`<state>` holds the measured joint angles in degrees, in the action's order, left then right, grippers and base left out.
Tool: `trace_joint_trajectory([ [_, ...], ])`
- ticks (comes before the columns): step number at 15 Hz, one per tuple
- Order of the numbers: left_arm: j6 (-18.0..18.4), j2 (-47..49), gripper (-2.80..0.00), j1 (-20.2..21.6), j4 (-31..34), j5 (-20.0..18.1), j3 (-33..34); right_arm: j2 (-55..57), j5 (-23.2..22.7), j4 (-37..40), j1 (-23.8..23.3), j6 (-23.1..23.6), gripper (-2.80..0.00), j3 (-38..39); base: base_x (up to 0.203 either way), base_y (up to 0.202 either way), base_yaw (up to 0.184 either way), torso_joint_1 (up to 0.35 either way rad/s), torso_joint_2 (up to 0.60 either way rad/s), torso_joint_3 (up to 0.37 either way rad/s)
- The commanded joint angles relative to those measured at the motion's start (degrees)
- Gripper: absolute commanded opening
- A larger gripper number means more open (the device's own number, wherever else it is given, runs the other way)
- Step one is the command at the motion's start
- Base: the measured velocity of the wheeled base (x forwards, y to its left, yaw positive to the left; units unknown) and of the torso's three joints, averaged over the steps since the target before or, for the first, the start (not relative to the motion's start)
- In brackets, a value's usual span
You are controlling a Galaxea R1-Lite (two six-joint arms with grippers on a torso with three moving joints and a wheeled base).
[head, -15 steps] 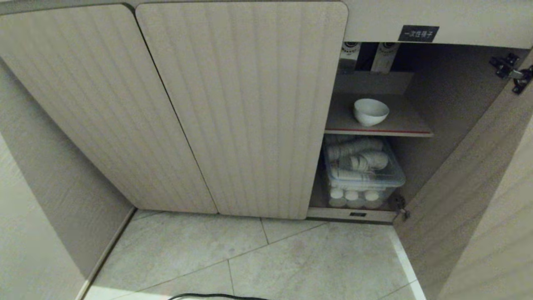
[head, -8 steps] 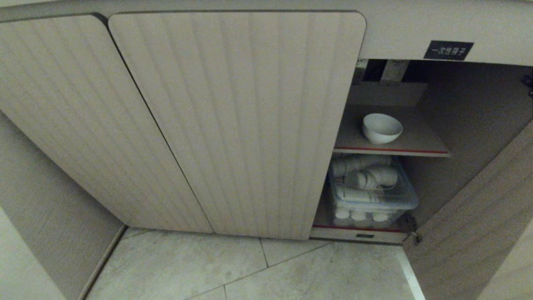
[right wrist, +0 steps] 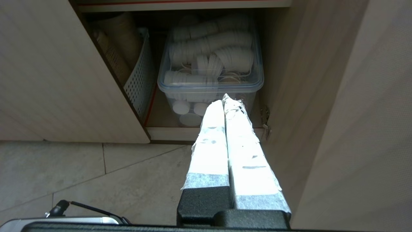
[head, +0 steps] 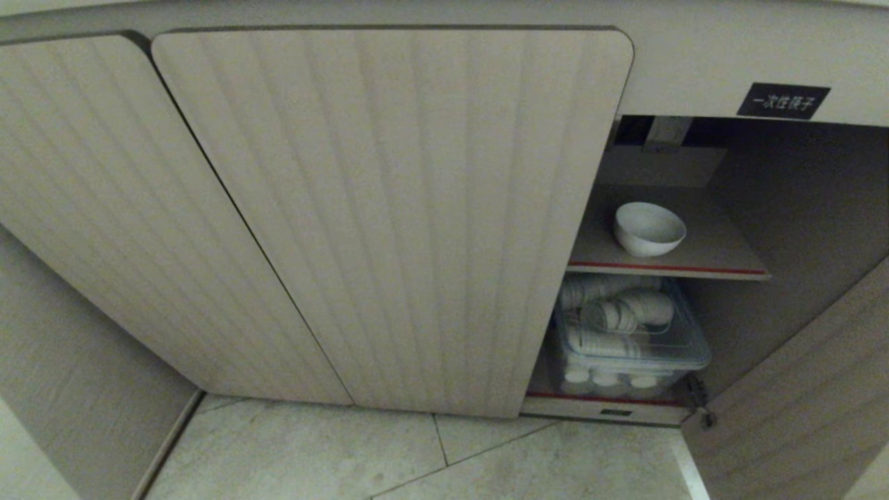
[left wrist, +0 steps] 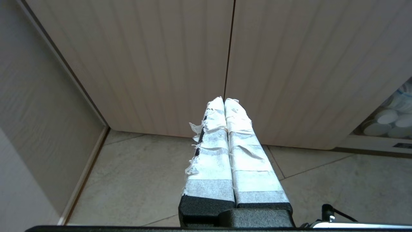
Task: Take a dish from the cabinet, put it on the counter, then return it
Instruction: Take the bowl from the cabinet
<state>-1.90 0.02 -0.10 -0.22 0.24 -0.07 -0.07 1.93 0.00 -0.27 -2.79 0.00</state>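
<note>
Small round white ceramic bowl [head: 649,228] on the cabinet's red-edged shelf [head: 667,268]: judged rigid, glazed-slippery, breakable; pinch its rim. Both end effectors, left [left wrist: 224,100] and right [right wrist: 224,98], closed, empty.

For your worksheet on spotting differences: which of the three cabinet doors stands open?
The rightmost door, swung outward, baring the shelf with the white bowl; the two fluted doors left of it are shut.

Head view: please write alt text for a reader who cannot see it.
A white dish sits alone on the red-edged upper shelf of an open cabinet. Below it stands a clear plastic box of ribbed white cups. No robot arm shows.
</note>
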Motion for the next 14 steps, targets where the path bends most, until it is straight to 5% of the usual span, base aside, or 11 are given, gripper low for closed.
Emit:
trace_joint_trajectory([
  [1, -0.03, -0.02, -2.80, 0.01, -0.04, 0.02, -0.01, 0.07, 0.01, 0.00, 0.00, -0.03, -2.80, 0.00, 0.000, 0.000, 0.000, 0.000, 0.00, 0.000],
  [14, -0.03, -0.02, -2.80, 0.01, -0.04, 0.02, 0.07, 0.07, 0.01, 0.00, 0.00, -0.03, -2.80, 0.00, 0.000, 0.000, 0.000, 0.000, 0.00, 0.000],
])
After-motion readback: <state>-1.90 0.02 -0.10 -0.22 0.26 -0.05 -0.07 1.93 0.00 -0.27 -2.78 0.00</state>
